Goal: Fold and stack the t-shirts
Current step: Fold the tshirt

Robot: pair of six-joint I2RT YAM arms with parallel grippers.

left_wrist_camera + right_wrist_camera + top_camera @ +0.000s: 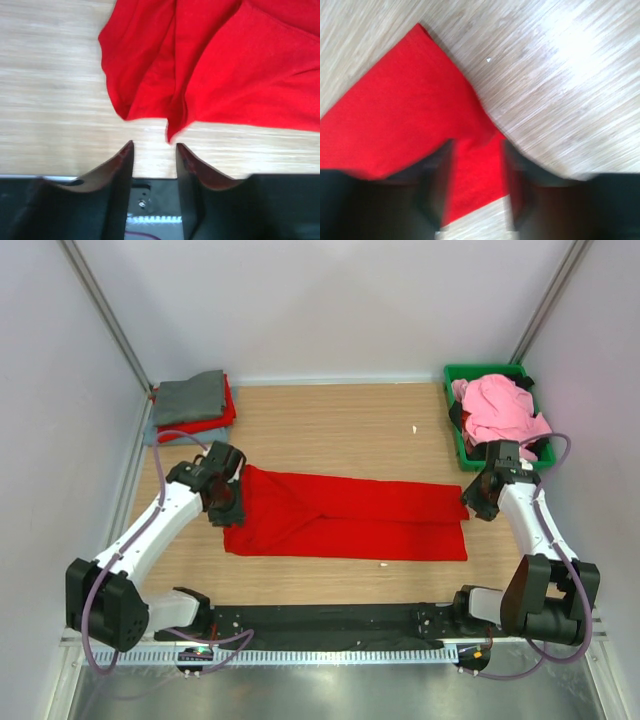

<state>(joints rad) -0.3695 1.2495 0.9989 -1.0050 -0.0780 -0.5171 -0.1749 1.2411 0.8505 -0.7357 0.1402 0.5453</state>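
- The red shirt (350,515) lies mid-table as a long strip running left to right, doubled along its length. Its left end is rumpled and its right end is squarer.
- The left gripper (154,146) hangs at the strip's left end. Its jaws are parted and empty, bare table (330,420) shows between them, and the cloth edge lies just beyond the tips.
- The right gripper (476,145) sits over the right end with its jaws apart. Flat red cloth shows in the gap. The view is blurred, but it looks to be holding nothing.
- A stack (195,405) of folded shirts waits in the far-left corner, grey on top.
- The bin (485,370) at far right holds a pink shirt (500,405) and something dark.
- Step in hand, as I judge it: the lengthwise fold is laid and both ends are let go.
- The next move likely calls for a fresh pinch on one end's corners. That end is then carried over to meet the other, halving the strip while keeping the edges square, before it goes to the stack.
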